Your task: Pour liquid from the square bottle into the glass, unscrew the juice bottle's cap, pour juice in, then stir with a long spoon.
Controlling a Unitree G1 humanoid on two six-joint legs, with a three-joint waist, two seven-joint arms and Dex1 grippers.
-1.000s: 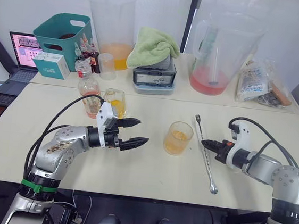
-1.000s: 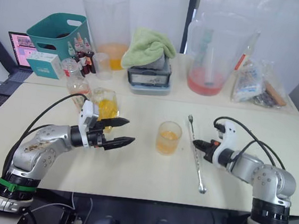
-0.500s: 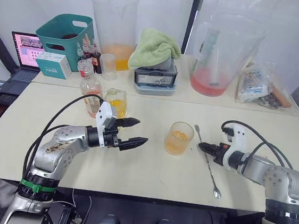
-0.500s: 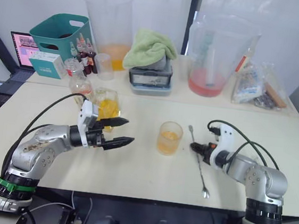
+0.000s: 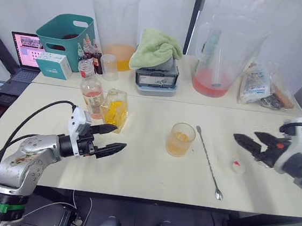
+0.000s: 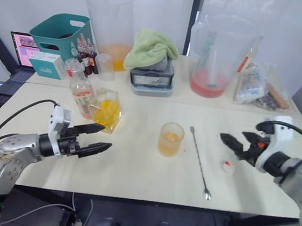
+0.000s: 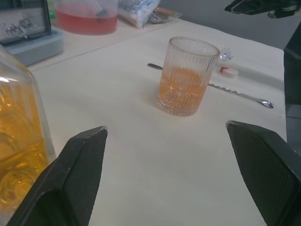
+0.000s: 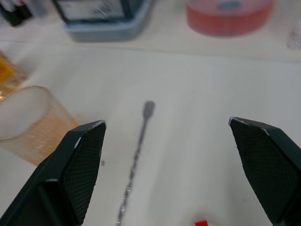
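Glass (image 5: 180,140) mid-counter, part-filled with orange liquid. Long spoon (image 5: 207,161) flat just right of glass. Cap (image 5: 237,164) lies off, near right gripper (image 5: 251,145). Square bottle (image 5: 114,109) and juice bottle (image 5: 91,93) side by side, beyond left gripper (image 5: 108,140).

Both grippers wide open, empty.

Judgement: stirring looks done. Right gripper has let go of spoon, is drawing away.

Count: one glass, one spoon, one cap, two bottles, two big jugs (image 5: 114,27) on counter (image 5: 145,169).

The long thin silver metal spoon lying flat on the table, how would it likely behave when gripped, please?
The long thin silver metal spoon probably stays stiff. Its slim twisted handle, flat against the cream table, may slip between fingers or roll aside when nudged. It looks light.
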